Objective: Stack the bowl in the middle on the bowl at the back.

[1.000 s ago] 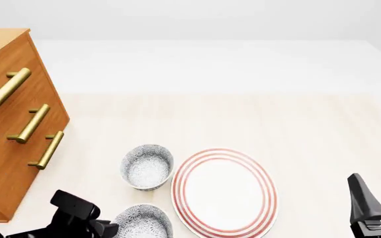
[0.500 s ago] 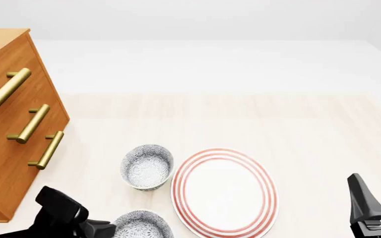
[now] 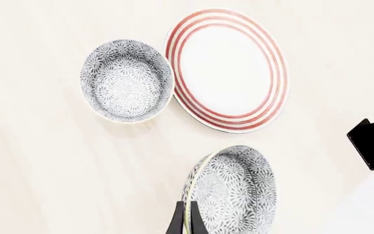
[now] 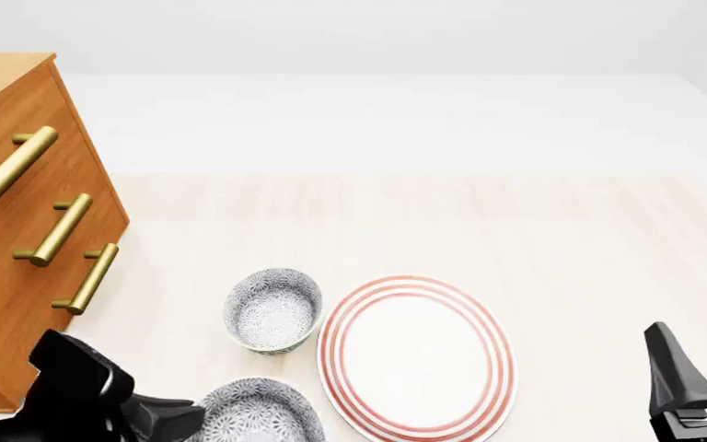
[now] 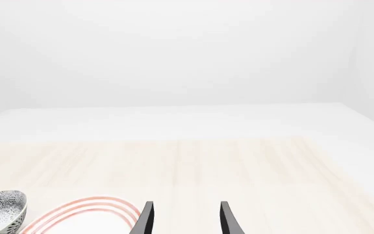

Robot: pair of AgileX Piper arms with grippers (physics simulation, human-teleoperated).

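One gripper (image 3: 183, 222) pinches middle bowl (image 3: 235, 192) rim.

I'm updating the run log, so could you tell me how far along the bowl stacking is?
Done: the left gripper is shut on the rim of the middle speckled bowl, which looks tilted and lifted.
In hand: carrying it.
Left: set it into the back speckled bowl, empty beside the red-ringed plate. The right gripper is open, idle.

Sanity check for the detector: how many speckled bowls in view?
2. The bowl at the back sits on the table just left of the plate; the bowl in the middle is nearer, pinched at its rim by the left gripper.
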